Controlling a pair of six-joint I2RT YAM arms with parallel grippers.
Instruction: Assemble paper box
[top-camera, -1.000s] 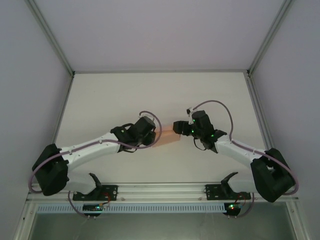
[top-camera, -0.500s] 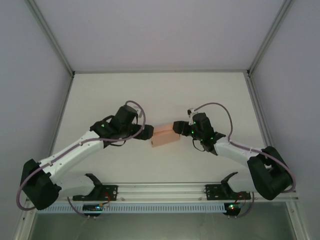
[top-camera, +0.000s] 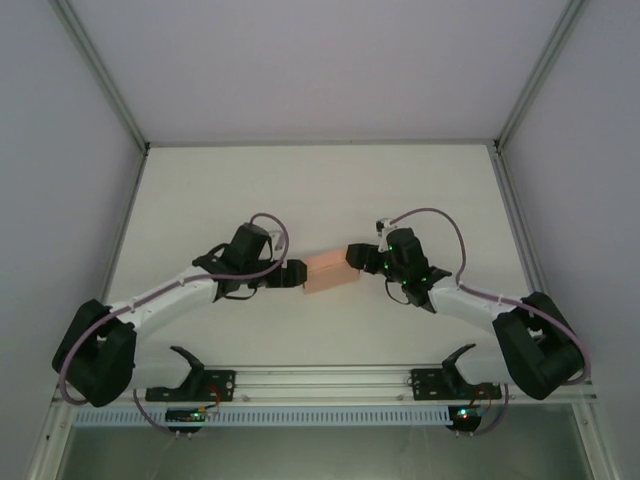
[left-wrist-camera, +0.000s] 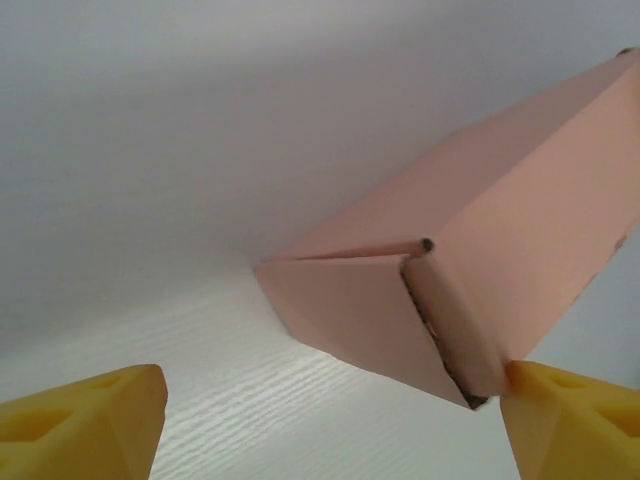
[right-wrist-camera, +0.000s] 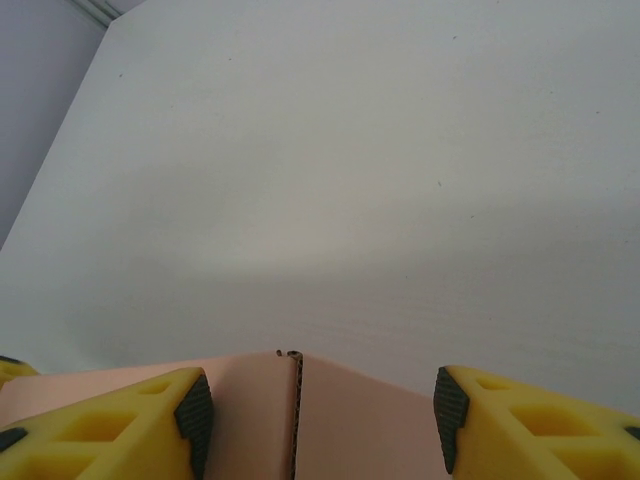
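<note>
Left fingers (left-wrist-camera: 90, 420): spread wide, loose, holding nothing. Between them, the near end of the pink paper box (left-wrist-camera: 500, 250). One yellow tip right at the box's bottom corner, touching it or just beside it; hard to tell which. The other yellow tip well apart from the box.

Right fingers (right-wrist-camera: 110, 430): squeezed onto the other end of the paper box, one yellow tip on each side. A fold line up the middle of the pink card between them.

From above: the box near the middle of the white bench (top-camera: 300, 190), a little toward the near edge. Slanted, with the right end farther back than the left. Folded up into a long box shape, with an end flap bent over and a thin dark gap along its edge. Can't tell whether lying flat on the bench or lifted a bit. Both arms low, reaching in from left and right, facing each other with the box in between.
</note>
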